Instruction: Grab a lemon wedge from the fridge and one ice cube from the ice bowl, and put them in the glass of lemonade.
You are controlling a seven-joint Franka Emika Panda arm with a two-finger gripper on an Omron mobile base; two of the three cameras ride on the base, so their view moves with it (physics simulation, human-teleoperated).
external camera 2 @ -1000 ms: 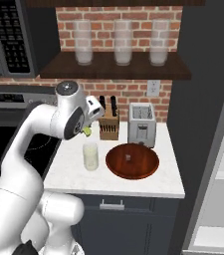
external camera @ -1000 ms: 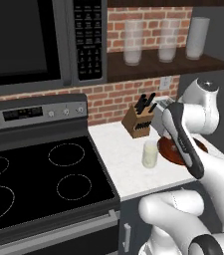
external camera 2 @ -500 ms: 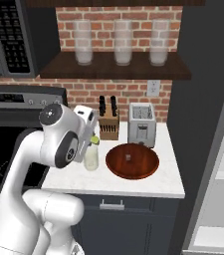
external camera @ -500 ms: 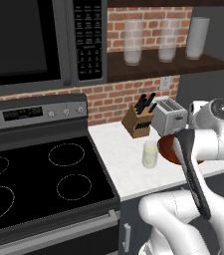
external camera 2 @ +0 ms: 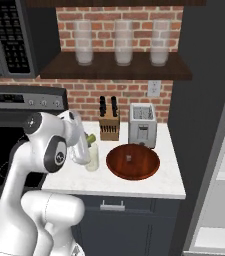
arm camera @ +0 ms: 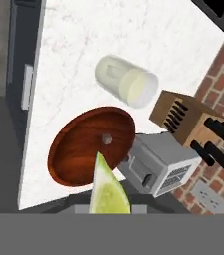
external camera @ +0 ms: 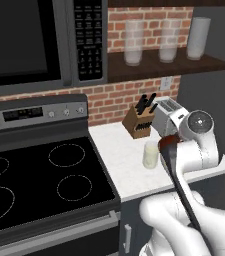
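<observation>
Over the last second our arm has swung down, bringing the claw (external camera 2: 88, 141) in near the glass of lemonade (external camera 2: 92, 156) on the desk (external camera 2: 149, 184). The claw is pinching the lemon wedge (arm camera: 108, 191), not yet released. The ice bowl (external camera 2: 133, 161) sits just beside the glass, one ice cube (arm camera: 105, 140) in it. We judge the wedge drop is next, then the cube.

Red brick wall (external camera 2: 84, 95), dark wood shelf (external camera 2: 115, 72) with frosted glasses (external camera 2: 123, 42), black stove (external camera: 39, 180), microwave (external camera: 31, 40), white marble counter (external camera 2: 134, 182), toaster (external camera 2: 142, 125), knife block (external camera 2: 109, 125).
</observation>
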